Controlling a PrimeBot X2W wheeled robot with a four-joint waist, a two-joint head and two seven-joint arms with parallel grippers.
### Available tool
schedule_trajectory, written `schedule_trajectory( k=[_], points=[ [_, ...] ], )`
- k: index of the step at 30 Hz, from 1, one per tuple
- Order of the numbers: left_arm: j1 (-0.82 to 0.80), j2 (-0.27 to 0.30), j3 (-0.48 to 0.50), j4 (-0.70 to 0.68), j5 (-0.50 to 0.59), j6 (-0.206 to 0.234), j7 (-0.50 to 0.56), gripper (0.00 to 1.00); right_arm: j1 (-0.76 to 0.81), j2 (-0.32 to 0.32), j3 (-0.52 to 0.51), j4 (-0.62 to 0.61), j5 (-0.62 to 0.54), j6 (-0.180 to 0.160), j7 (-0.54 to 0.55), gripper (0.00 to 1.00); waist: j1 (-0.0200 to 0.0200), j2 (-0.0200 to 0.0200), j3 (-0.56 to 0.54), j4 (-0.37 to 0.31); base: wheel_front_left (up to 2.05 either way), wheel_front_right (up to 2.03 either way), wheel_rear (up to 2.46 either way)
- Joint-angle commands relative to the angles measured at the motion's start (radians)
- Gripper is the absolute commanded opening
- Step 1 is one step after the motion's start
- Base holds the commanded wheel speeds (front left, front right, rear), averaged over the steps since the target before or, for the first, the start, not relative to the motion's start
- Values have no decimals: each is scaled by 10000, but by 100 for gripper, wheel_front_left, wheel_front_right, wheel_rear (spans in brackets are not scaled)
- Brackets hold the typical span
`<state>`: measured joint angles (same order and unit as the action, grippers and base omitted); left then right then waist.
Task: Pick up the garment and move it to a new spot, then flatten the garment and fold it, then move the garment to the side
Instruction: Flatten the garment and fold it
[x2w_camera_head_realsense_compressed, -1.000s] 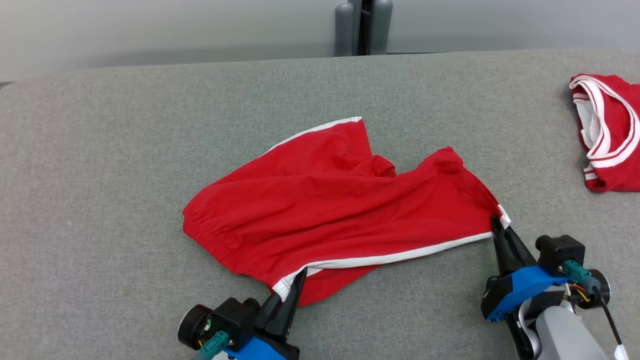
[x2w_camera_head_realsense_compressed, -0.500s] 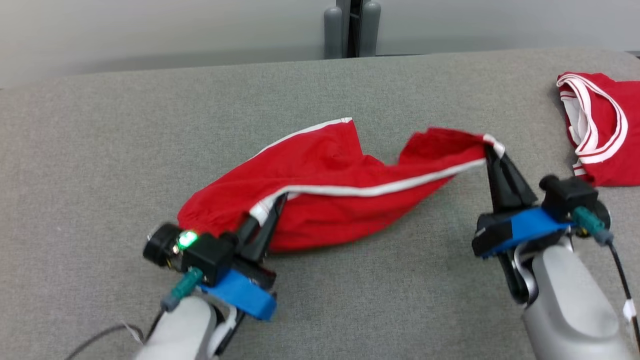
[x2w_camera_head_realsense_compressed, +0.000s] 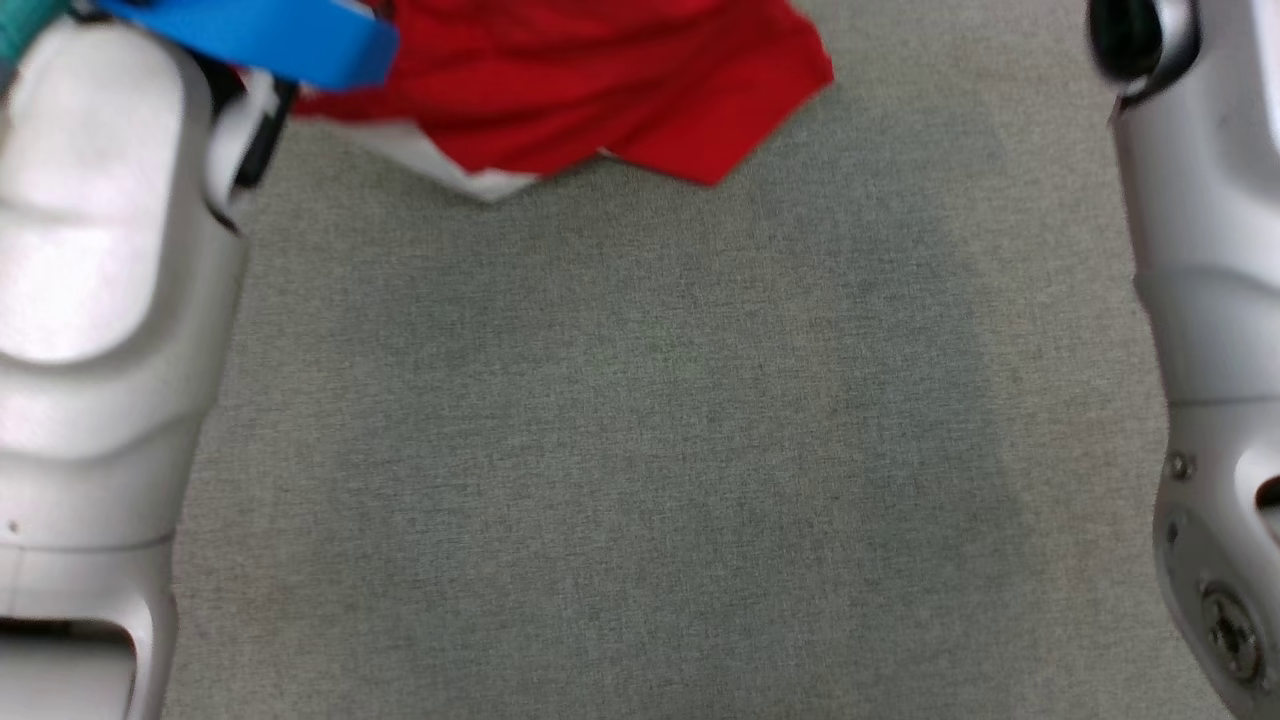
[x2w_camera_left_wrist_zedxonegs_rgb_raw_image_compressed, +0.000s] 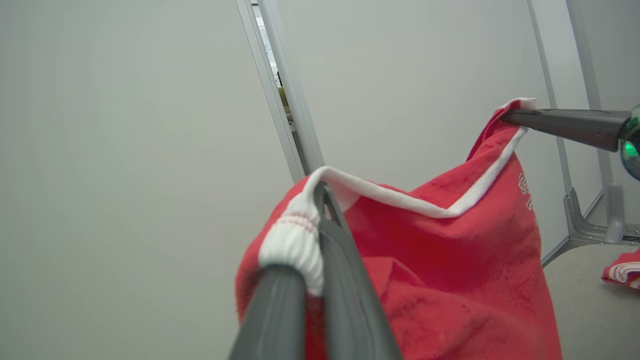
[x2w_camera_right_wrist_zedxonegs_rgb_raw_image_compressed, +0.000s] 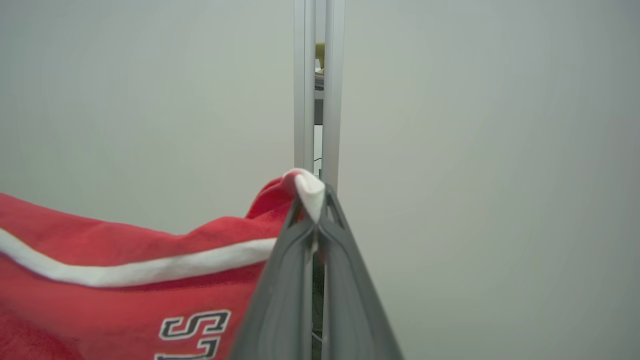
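The garment, red shorts (x2w_camera_left_wrist_zedxonegs_rgb_raw_image_compressed: 450, 240) with white trim, hangs in the air stretched between my two grippers. In the left wrist view my left gripper (x2w_camera_left_wrist_zedxonegs_rgb_raw_image_compressed: 322, 192) is shut on its white elastic waistband corner. My right gripper (x2w_camera_right_wrist_zedxonegs_rgb_raw_image_compressed: 312, 200) is shut on a white-trimmed leg corner, with black and white lettering on the cloth below. The right gripper's fingers (x2w_camera_left_wrist_zedxonegs_rgb_raw_image_compressed: 565, 125) also reach in from the right of the left wrist view. In the head view the shorts' lower edge (x2w_camera_head_realsense_compressed: 600, 90) dangles above the grey table (x2w_camera_head_realsense_compressed: 640, 450).
My pale left forearm (x2w_camera_head_realsense_compressed: 90, 300) and right forearm (x2w_camera_head_realsense_compressed: 1210, 250) flank the head view. A second red and white garment (x2w_camera_left_wrist_zedxonegs_rgb_raw_image_compressed: 622, 272) lies on the table to the right. A metal frame post (x2w_camera_right_wrist_zedxonegs_rgb_raw_image_compressed: 315, 100) stands before a pale wall.
Both grippers have lifted the shorts off the table and raised them high. The head camera has tilted down, so the forearms and the bare table below fill more of the picture.
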<state>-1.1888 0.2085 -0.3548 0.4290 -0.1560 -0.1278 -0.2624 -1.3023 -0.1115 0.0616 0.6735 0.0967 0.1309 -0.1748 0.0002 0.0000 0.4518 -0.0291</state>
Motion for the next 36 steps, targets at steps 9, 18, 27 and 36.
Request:
schedule_trajectory(
  k=[9, 18, 27, 36],
  points=[
    [-2965, 31, -247, 925, -276, -41, -30, 0, -2979, 239, -939, 1360, -230, -5, -417, 0, -2, 0, 1004, -494, 0, 0, 0],
    [-2041, 106, -530, 686, -705, -30, -30, 0, -2281, 313, -989, 2121, -188, -5, -819, 0, -2, 0, 1302, -578, 0, 0, 0],
    [1626, 147, -447, -780, -867, -3, -30, 0, 1276, 385, -825, 763, 474, -5, -883, 0, -2, 0, 816, -555, 0, 0, 0],
    [5651, -254, -432, -2025, -914, 8, -32, 0, 5473, 287, -683, -933, 1240, -5, -884, 0, -2, 0, -196, -373, 0, 0, 0]
  ],
)
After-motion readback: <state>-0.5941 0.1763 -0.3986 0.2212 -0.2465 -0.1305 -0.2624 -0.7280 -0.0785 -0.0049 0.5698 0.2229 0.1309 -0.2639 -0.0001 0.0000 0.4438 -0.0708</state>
